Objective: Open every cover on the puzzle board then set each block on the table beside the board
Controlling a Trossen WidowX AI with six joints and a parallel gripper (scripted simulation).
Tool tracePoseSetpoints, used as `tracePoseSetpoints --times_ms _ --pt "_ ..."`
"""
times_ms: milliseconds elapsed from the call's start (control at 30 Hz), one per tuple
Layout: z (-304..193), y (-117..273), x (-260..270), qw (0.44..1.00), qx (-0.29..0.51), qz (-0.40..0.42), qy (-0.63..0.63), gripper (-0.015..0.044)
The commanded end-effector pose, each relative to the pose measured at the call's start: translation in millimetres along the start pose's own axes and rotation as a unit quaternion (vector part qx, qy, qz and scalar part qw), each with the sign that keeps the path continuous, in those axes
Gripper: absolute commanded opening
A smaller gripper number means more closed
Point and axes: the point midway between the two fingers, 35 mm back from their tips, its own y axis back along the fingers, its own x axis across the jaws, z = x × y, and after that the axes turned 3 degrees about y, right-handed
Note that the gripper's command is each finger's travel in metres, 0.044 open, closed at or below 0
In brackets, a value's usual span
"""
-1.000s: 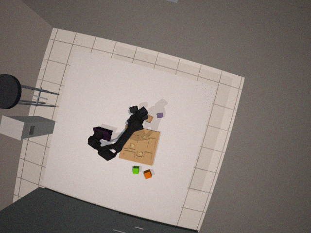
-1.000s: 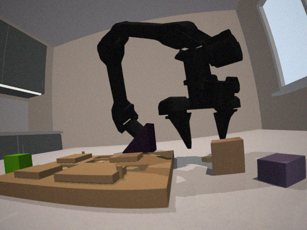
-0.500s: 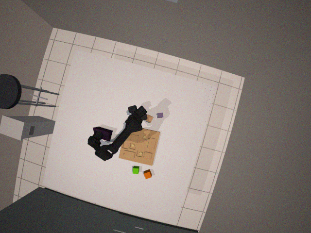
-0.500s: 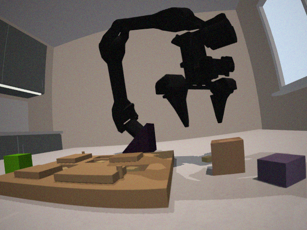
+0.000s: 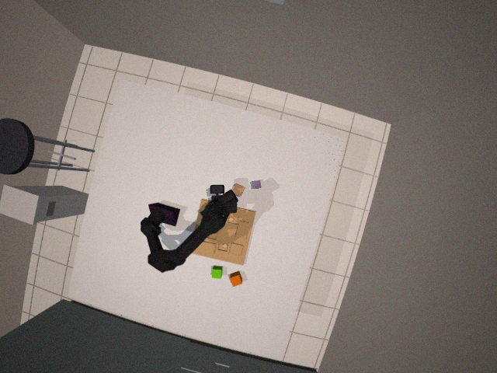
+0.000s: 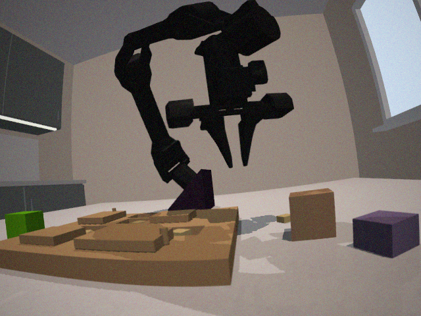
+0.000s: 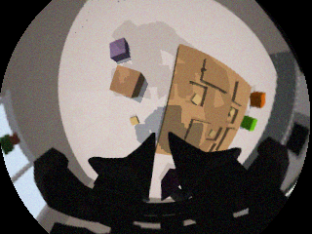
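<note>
The wooden puzzle board lies flat. Raised covers show, including a large front cover and a left cover; pale patches show in several wells, and I cannot tell if they are blocks. A green block and an orange block rest beside one edge. Off another edge rest a purple block, a large brown block and a tiny yellow block. My gripper is raised, empty, narrowly open.
The dark arm base stands beside the board. The forearm reaches over the board and hides part of it in the overhead view. The large brown block stands tall between the board and the purple block.
</note>
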Motion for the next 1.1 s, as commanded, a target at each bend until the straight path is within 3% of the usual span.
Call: tracePoseSetpoints --times_ms 0,433,667,900,1067 --pt "-5 0 -28 0.999 0.003 -0.003 -0.047 0.0" --pt "-23 -1 -96 0.986 0.003 -0.007 -0.166 0.0" --pt "-37 -3 -126 0.994 0.006 -0.009 0.104 0.0" --pt "-57 -6 -156 0.918 0.014 -0.01 0.395 0.0" --pt "-61 -7 -161 0.892 0.016 -0.01 0.451 0.0"
